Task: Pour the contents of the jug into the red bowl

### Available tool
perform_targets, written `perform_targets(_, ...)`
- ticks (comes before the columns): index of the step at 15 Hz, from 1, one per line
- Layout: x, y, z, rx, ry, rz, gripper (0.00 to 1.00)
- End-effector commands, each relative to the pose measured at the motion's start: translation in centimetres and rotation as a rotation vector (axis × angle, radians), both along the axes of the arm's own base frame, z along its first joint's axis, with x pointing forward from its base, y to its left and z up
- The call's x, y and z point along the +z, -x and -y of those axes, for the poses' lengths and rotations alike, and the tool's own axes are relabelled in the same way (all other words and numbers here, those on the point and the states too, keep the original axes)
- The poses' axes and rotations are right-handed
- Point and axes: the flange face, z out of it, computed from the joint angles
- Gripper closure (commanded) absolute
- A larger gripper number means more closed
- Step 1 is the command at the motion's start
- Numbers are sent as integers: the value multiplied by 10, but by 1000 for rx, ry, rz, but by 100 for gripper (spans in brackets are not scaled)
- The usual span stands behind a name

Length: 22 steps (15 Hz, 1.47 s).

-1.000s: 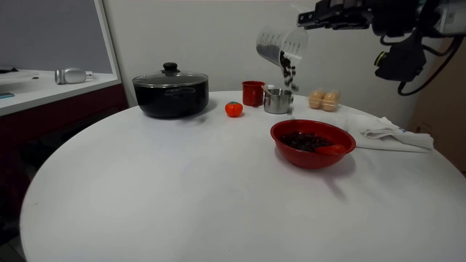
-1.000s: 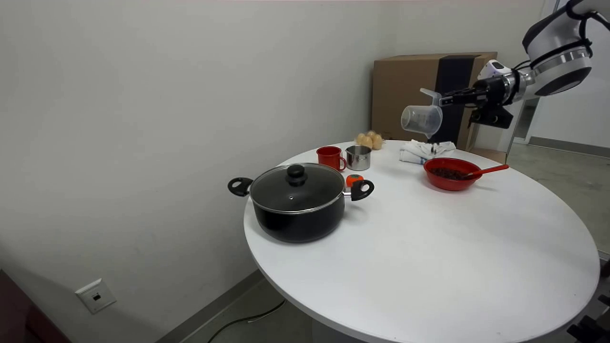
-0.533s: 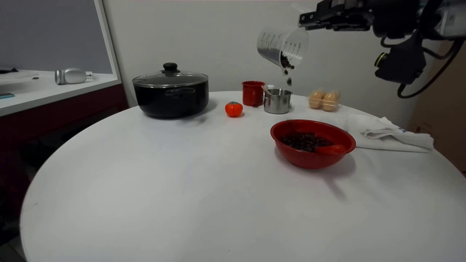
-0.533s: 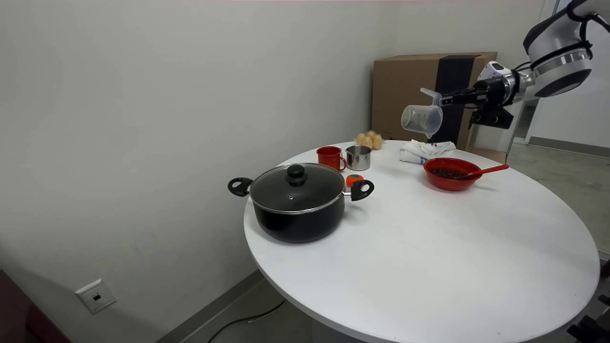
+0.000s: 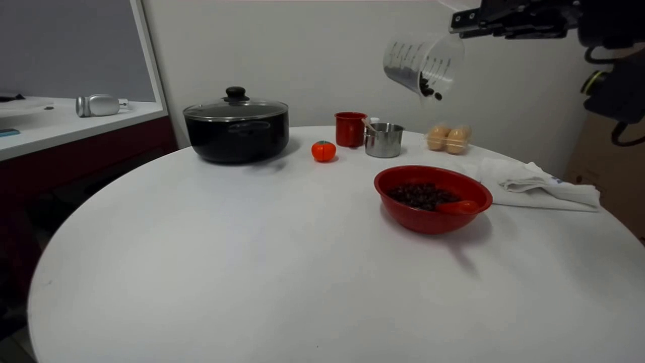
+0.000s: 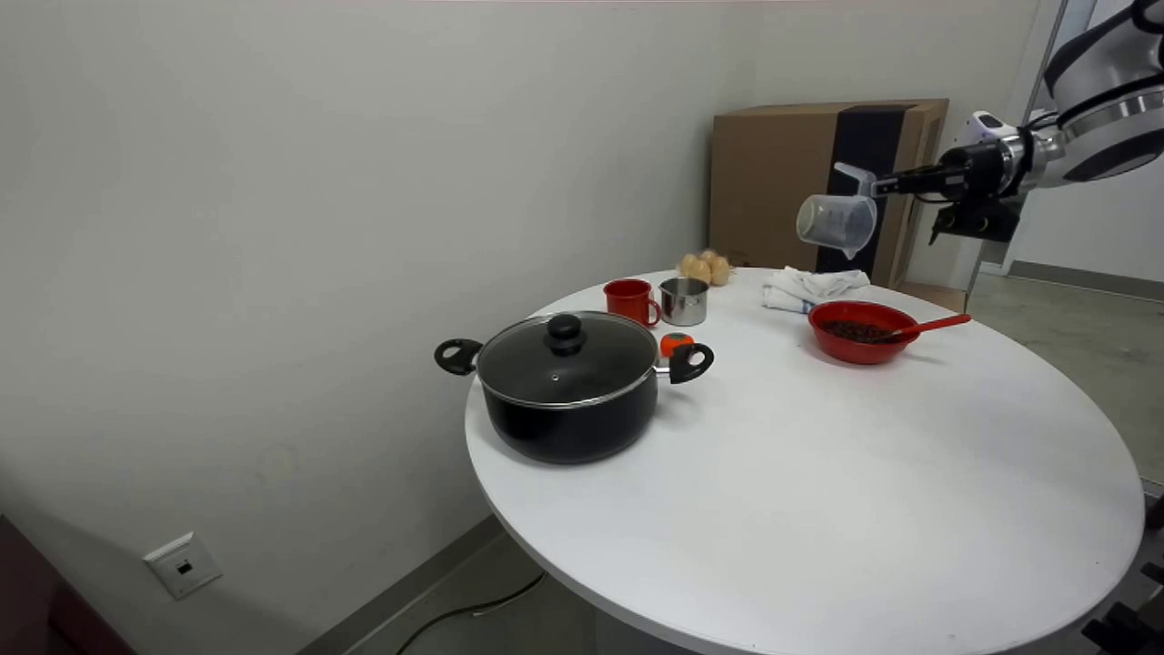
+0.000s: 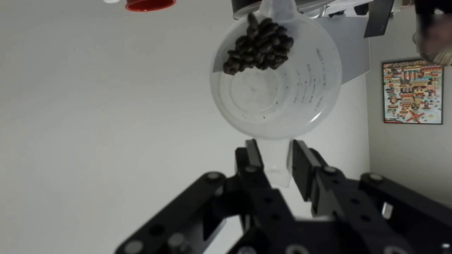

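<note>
Pincer (image 7: 275, 153): jaws a narrow way apart, clamped on the jug (image 5: 410, 58) by its clear handle (image 7: 275, 164), which sits between them in the wrist view.
Jug: in the air above the desk (image 5: 227, 282), tipped on its side with its mouth angled downward, higher than the red bowl (image 5: 428, 222) in both exterior views (whether squarely over it, I cannot tell).
Dark bits (image 7: 259, 46): a small heap inside the jug, near its mouth; others lie in the red bowl.
Red bowl: upright on the desk, a red spoon (image 6: 937, 324) resting in it and out over the rim.
Pot (image 5: 237, 138): black, lidded, well apart from the red bowl.
</note>
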Motion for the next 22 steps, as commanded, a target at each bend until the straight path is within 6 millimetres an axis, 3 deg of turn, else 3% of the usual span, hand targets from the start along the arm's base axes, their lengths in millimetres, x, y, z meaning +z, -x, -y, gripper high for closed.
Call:
perform_targets(1, 6, 5, 12, -8, -34, 12, 93)
perform_targets(12, 10, -20, -16, -14, -151, 64, 93)
perform_targets(22, 6, -23, -20, -30, -236, 40, 93)
